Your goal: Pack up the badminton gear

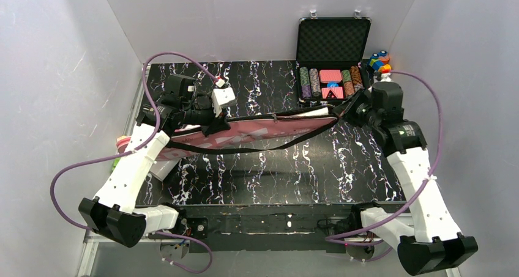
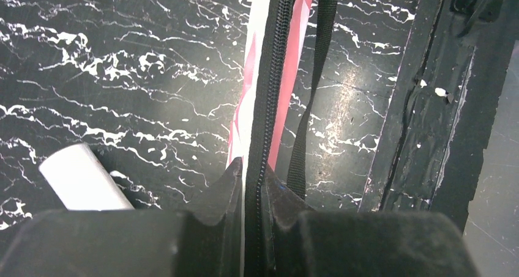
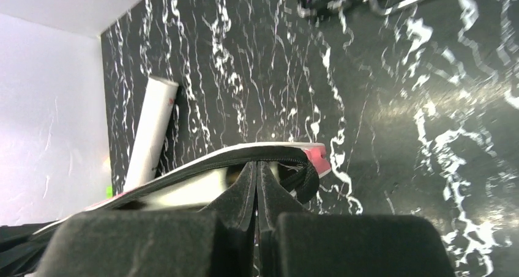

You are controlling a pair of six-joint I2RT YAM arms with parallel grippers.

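The pink racket-shaped bag (image 1: 257,133) hangs lifted between my two grippers above the black marbled table, its black strap (image 1: 257,147) drooping below. My left gripper (image 1: 214,127) is shut on the bag's zipper edge (image 2: 275,75) near its wide end. My right gripper (image 1: 350,109) is shut on the zipper at the bag's narrow end (image 3: 315,155). A white piece (image 1: 317,112) shows inside that end's opening. The white tube (image 1: 160,170) lies on the table under my left arm; it also shows in the right wrist view (image 3: 150,130). The rackets' red frames and the shuttlecocks are out of view.
An open black case of poker chips (image 1: 330,81) stands at the back right, small coloured toy blocks (image 1: 379,63) beside it. Small pink and green items (image 1: 121,145) lie off the table's left edge. White walls enclose three sides.
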